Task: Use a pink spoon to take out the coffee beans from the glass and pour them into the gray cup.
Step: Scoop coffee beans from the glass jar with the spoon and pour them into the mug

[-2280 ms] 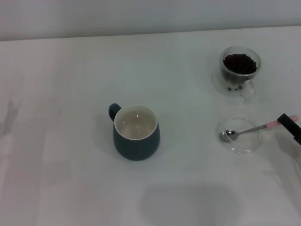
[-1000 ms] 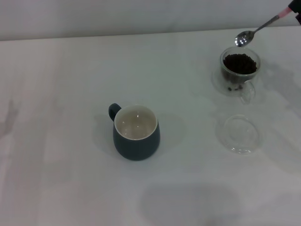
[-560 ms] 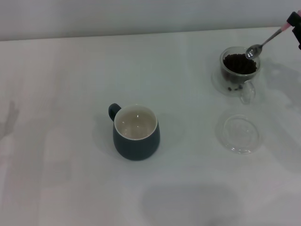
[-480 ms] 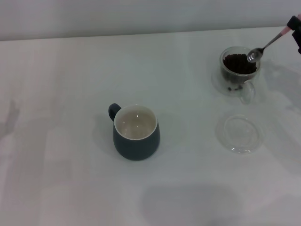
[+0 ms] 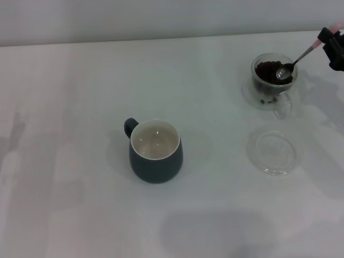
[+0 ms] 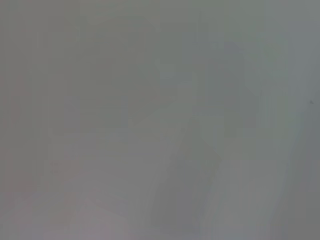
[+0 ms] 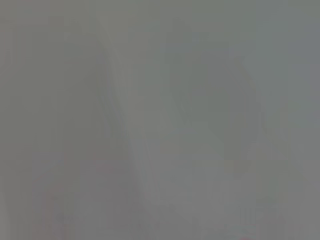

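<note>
The glass (image 5: pixel 273 80) stands at the far right of the table, holding a heap of dark coffee beans (image 5: pixel 267 70). My right gripper (image 5: pixel 332 43) is at the right edge of the head view, shut on the pink handle of the pink spoon (image 5: pixel 294 61). The spoon slants down to the left and its silver bowl is just above the beans inside the glass. The gray cup (image 5: pixel 155 151) stands near the table's middle, white inside, its handle pointing back left. My left gripper is out of view. Both wrist views show only grey blur.
A shallow clear round glass dish (image 5: pixel 274 153) lies on the white table (image 5: pixel 64 107) in front of the glass, to the right of the gray cup. A pale wall runs along the table's far edge.
My right gripper lifted the spoon out of the shallow dish, carried it back over the glass, then lowered it. The spoon's bowl is now just above the beans.
</note>
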